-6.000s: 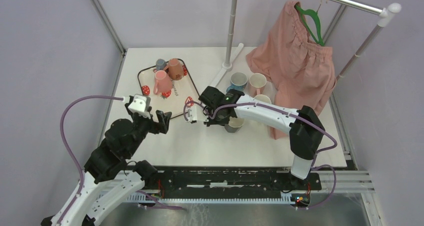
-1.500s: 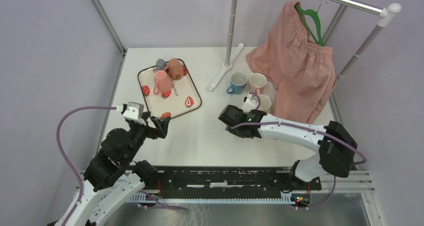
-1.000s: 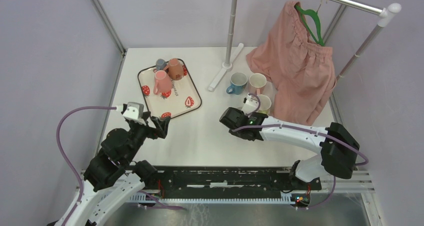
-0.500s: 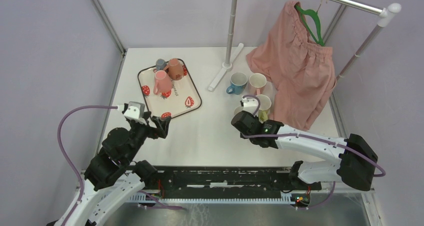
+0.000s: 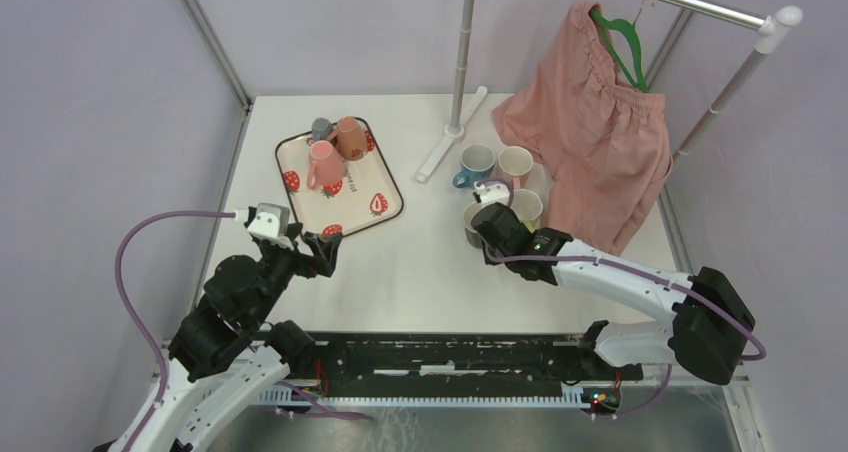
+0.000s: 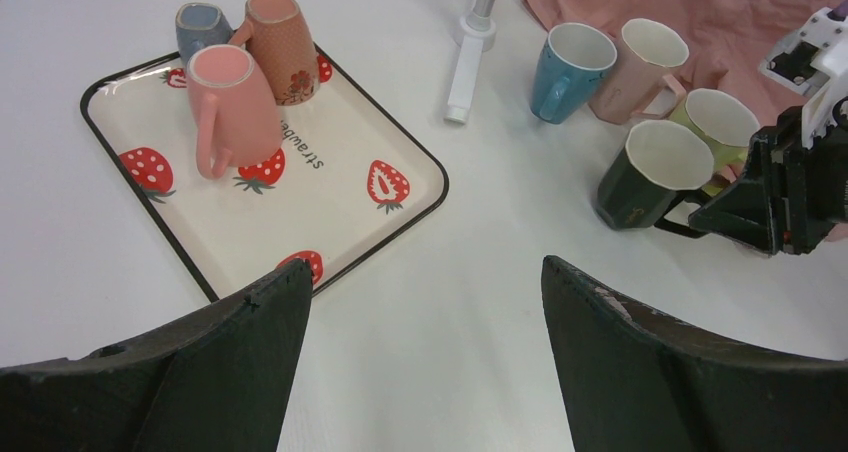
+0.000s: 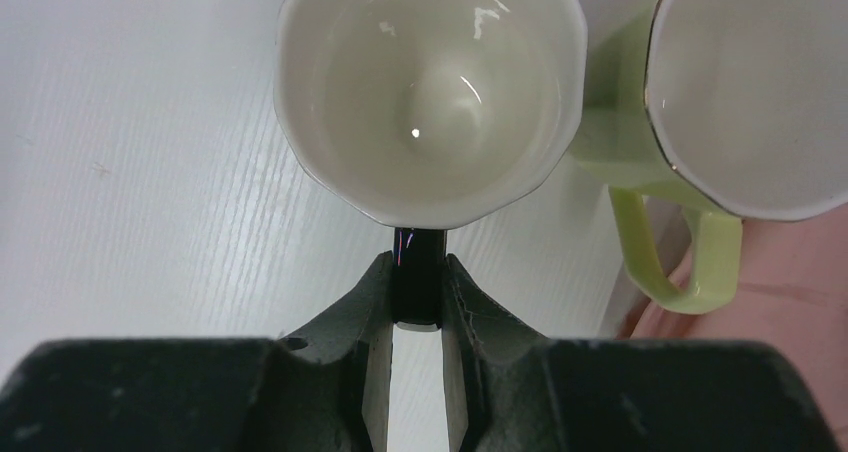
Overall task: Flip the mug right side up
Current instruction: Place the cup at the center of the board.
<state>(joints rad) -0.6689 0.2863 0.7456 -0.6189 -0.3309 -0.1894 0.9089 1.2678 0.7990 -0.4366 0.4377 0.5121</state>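
Note:
The dark green mug (image 7: 430, 92) stands mouth up, its white inside showing, on the table just left of a light green mug (image 7: 760, 92). My right gripper (image 7: 417, 272) is shut on the dark mug's black handle, which sits between the fingertips. In the top view the dark mug (image 5: 472, 215) is partly under the right gripper (image 5: 487, 222). It also shows in the left wrist view (image 6: 655, 172). My left gripper (image 6: 425, 272) is open and empty over bare table near the tray's front corner (image 5: 325, 247).
A strawberry tray (image 5: 370, 187) holds a pink mug (image 5: 322, 164), a brown mug (image 5: 350, 137) and a small grey-blue mug (image 5: 320, 128), all upside down. A blue mug (image 5: 476, 162) and a pale pink mug (image 5: 515, 162) stand upright behind. A pink garment (image 5: 590, 122) hangs at the right; a rack pole (image 5: 462, 52) stands at the back.
My right gripper has moved the dark mug a little way back, ending beside the light green mug. The left arm has barely moved.

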